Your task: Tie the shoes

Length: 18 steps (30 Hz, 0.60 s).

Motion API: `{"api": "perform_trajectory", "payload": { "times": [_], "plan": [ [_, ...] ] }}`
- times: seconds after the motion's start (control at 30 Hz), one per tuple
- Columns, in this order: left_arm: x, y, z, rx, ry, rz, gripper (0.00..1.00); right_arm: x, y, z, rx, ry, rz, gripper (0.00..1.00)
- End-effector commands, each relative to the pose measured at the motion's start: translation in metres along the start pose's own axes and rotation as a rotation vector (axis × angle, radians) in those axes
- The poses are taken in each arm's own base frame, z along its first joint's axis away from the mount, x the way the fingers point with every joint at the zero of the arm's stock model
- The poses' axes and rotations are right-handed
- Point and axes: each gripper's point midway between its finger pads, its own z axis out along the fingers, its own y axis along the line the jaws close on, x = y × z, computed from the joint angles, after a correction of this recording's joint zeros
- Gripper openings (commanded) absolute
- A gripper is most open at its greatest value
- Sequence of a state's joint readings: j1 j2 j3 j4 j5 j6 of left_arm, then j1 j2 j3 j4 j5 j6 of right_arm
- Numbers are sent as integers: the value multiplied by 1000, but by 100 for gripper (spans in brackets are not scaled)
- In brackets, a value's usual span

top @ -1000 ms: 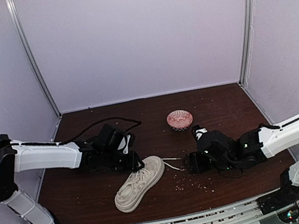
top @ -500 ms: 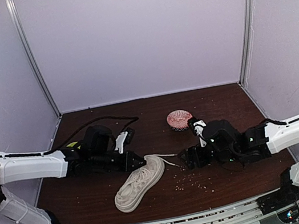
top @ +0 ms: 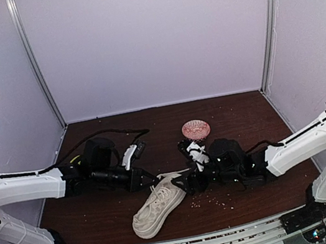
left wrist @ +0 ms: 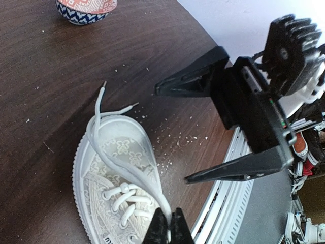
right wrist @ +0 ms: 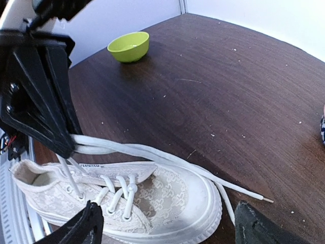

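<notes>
Left wrist view shows left fingers [left wrist: 156,230] pinching the laces [left wrist: 161,202]; right fingers [right wrist: 76,230] spread wide astride the sneaker [right wrist: 162,195].

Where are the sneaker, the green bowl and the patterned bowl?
sneaker [top: 158,204], top view, laced upper.
green bowl [right wrist: 129,54], right wrist view, outer wall.
patterned bowl [left wrist: 84,17], left wrist view, outer wall.

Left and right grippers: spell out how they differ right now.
The left gripper is shut, pinching the white laces; the right gripper stands wide open, holding nothing. The left gripper sits over the sneaker's lace-up end, while the right gripper hovers off its toe side. Both are black two-finger grippers low over the table.
</notes>
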<state>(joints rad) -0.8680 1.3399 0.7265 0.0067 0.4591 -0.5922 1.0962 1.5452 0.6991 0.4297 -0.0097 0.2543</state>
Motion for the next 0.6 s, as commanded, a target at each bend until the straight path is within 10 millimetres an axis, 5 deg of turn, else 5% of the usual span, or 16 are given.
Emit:
{"api": "perform_trajectory", "payload": {
  "times": [0.0,0.57],
  "plan": [
    [-25,-26,-9,84,-93,76,0,-16,14,20,-51,-76,-90,89],
    [-24,-34,-6,149,-86,47,0,-3,15,79,-19,-64,-227,86]
  ]
}}
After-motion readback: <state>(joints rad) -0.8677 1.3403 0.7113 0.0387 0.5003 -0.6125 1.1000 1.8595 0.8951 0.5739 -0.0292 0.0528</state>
